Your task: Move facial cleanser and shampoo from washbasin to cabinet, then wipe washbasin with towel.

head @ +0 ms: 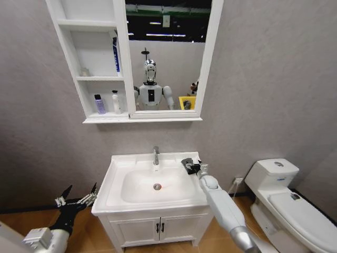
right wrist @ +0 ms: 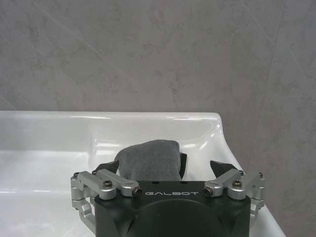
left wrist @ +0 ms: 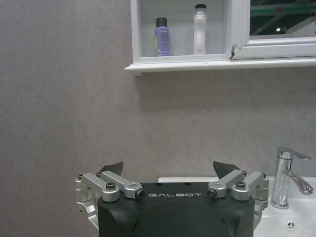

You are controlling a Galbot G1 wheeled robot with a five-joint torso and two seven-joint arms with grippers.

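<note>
On the back right corner of the washbasin (head: 117, 174) rim lies the dark grey towel (right wrist: 148, 159), bunched. My right gripper (head: 190, 166) hangs over it, open, and in the right wrist view the gripper (right wrist: 163, 169) has one finger on each side of the cloth with a gap only to the right one. A purple bottle (head: 99, 104) and a white bottle (head: 116, 101) stand side by side on the lowest shelf of the cabinet (head: 122, 79); I cannot tell which is the facial cleanser and which the shampoo. My left gripper (head: 80, 193) is open and holds nothing, low and left of the basin.
The chrome tap (head: 156, 155) stands at the middle of the back rim. A blue tube (head: 116, 55) and a small jar (head: 85, 71) sit on the middle shelf. A white toilet (head: 284, 200) is to the right. A two-door cupboard (head: 158, 229) is under the basin.
</note>
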